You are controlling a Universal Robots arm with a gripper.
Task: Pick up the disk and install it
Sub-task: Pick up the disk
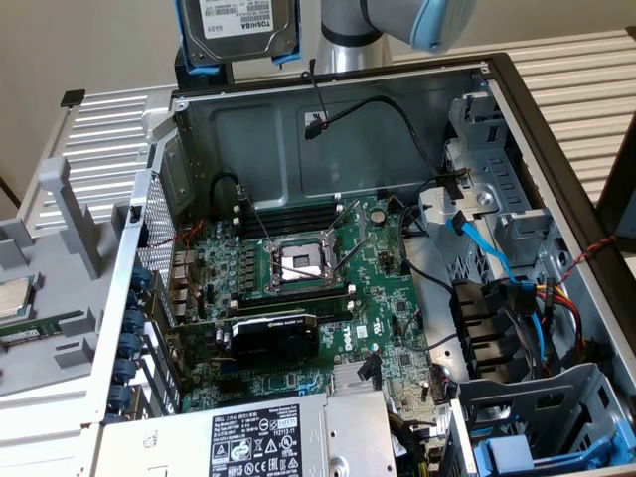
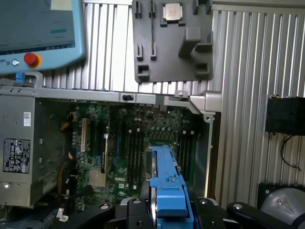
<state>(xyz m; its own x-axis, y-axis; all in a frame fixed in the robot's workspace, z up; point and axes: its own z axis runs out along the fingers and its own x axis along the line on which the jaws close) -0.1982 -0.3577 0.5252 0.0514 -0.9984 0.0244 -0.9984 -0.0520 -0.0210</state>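
The disk [image 1: 238,25], a metal hard drive with a white Toshiba label and a blue carrier frame, hangs label-out above the back wall of the open computer case [image 1: 328,129]. In the wrist view its blue carrier edge [image 2: 167,186] runs between the black fingers [image 2: 136,210]. My gripper [image 2: 169,206] is shut on the disk, one finger on each side. The motherboard [image 2: 138,143] lies far below it.
Inside the case are a CPU socket [image 1: 303,263], a graphics card [image 1: 273,333], loose cables [image 1: 477,238] and a grey power-supply box [image 1: 268,437]. A drive bay with a blue frame [image 1: 532,452] sits at the exterior view's lower right. A grey fixture with a processor chip [image 2: 172,12] and a teach pendant [image 2: 38,33] lie outside.
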